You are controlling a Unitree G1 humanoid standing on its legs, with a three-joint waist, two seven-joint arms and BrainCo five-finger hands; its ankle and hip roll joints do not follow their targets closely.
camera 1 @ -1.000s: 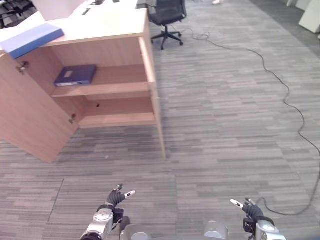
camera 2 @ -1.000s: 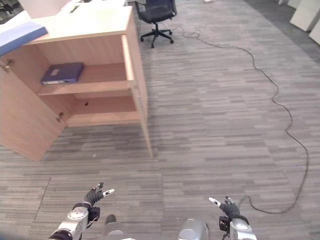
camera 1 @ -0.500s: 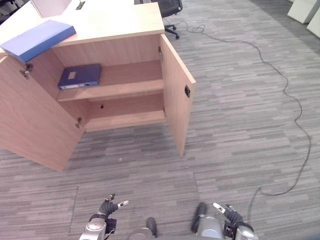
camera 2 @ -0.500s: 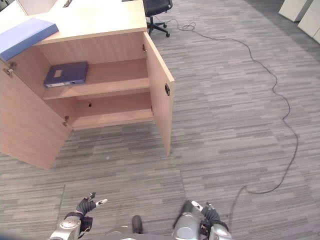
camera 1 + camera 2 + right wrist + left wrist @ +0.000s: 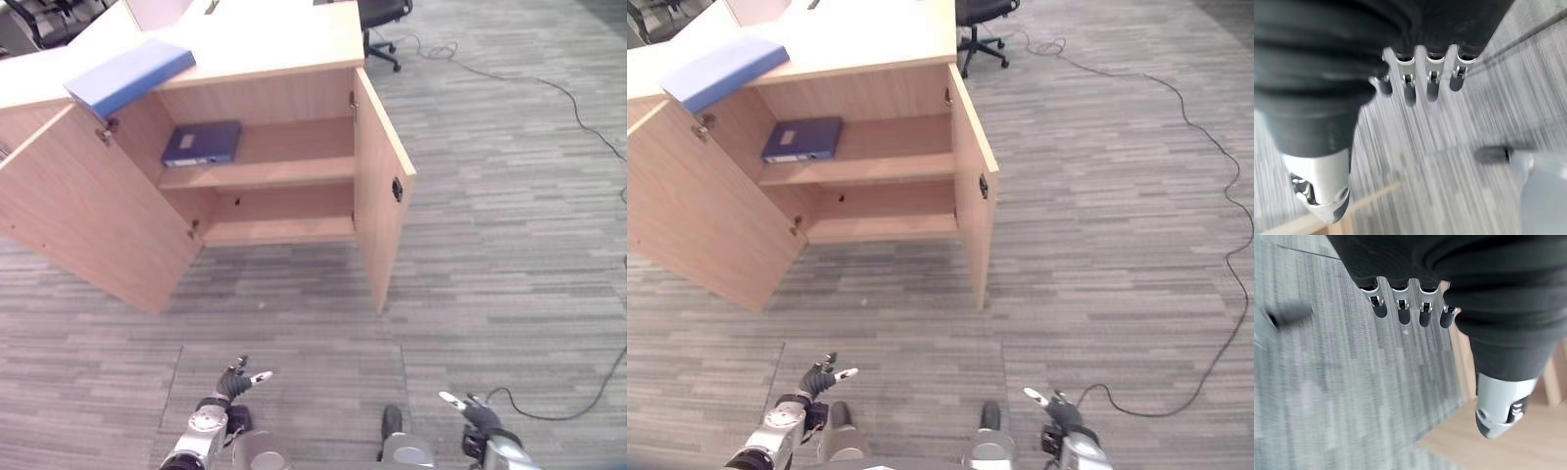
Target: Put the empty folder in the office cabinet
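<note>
Nearest the robot, the left robot hand (image 5: 235, 380) hangs low over the grey striped carpet (image 5: 490, 245), fingers relaxed and spread, holding nothing; the right robot hand (image 5: 468, 411) is likewise released and empty, low on the other side.

Since a second ago the whole picture has swung. The cabinet (image 5: 265, 117) now sits nearer the middle of the eye views, its right door (image 5: 384, 186) seen broadside where it was edge-on, and the swivel chair (image 5: 382, 15) has slid toward the top edge. That is the head turning and the body squaring up to the cabinet rather than anything being moved; both hands have kept their low, empty pose. The approach is under way, I judge, and no pick has begun.

Further off, both cabinet doors stand open, the left door (image 5: 98, 230) swung wide. On the upper shelf (image 5: 284, 166) a dark blue folder (image 5: 201, 143) lies flat at the left, leaving bare board to its right; the lower shelf (image 5: 284, 227) is bare. On the cabinet top, at its left front corner, lies a light blue folder (image 5: 132, 73), probably the one to be shelved. Beyond, a pale bench (image 5: 39, 70) adjoins the cabinet, and a black cable (image 5: 509, 70) trails across the carpet.
</note>
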